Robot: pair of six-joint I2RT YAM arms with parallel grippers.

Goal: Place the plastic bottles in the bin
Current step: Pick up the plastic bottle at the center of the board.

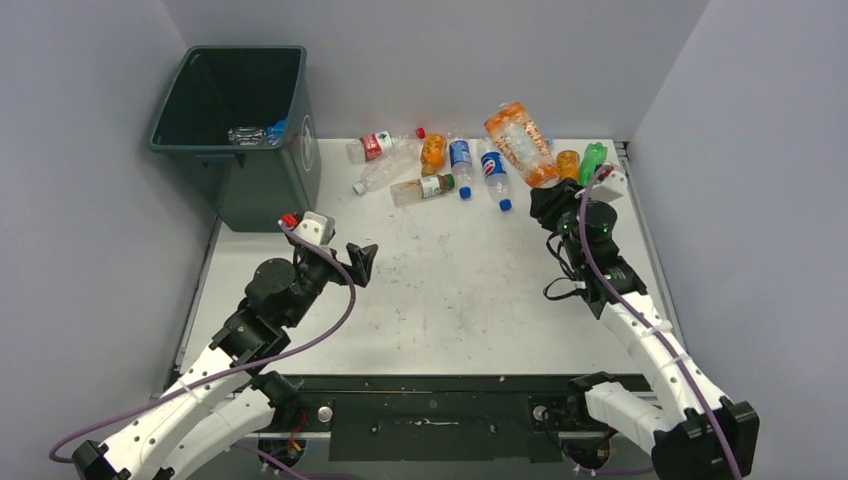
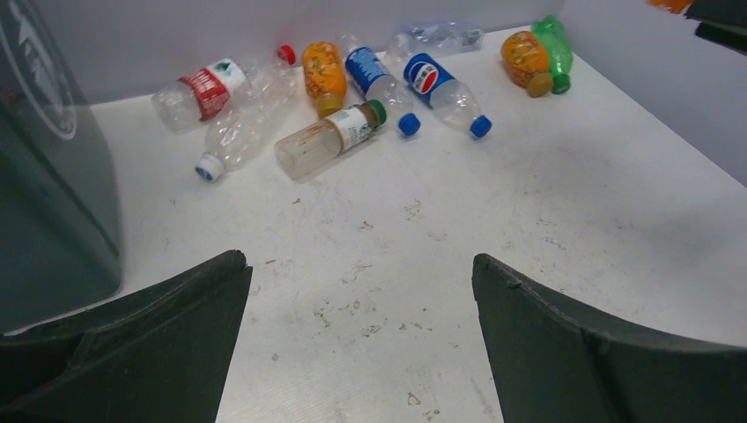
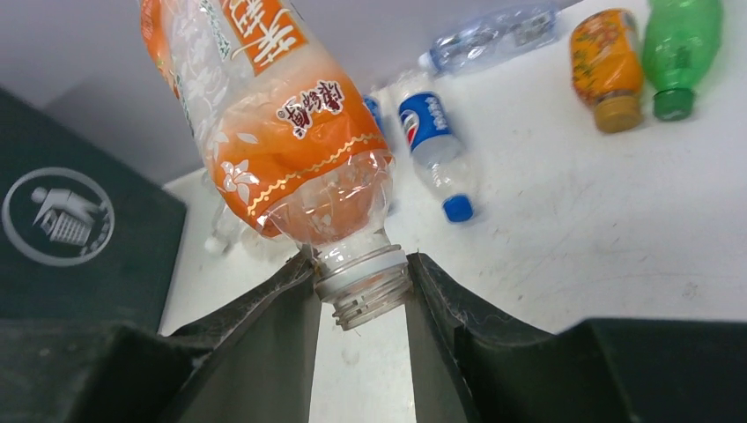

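A big clear bottle with an orange label [image 1: 519, 143] [image 3: 282, 132] hangs above the table's far right, and my right gripper [image 1: 548, 195] [image 3: 363, 282] is shut on its capless neck. Several plastic bottles lie along the far edge: a red-labelled one [image 1: 372, 146] [image 2: 204, 90], a green-capped one [image 1: 422, 188] [image 2: 328, 139], two blue Pepsi ones [image 1: 495, 178] [image 2: 440, 84], a small orange one [image 1: 567, 163] [image 3: 605, 55] and a green one [image 1: 592, 160] [image 3: 680, 48]. The dark bin [image 1: 228, 150] [image 2: 44, 176] stands at the far left with bottles [image 1: 255, 133] inside. My left gripper [image 1: 362, 262] [image 2: 361, 264] is open and holds nothing, right of the bin.
Grey walls close the table on the left, back and right. The bin's side with the white sticker [image 3: 57, 216] faces the bottles. Scuffed bare tabletop [image 1: 450, 290] lies between the two arms.
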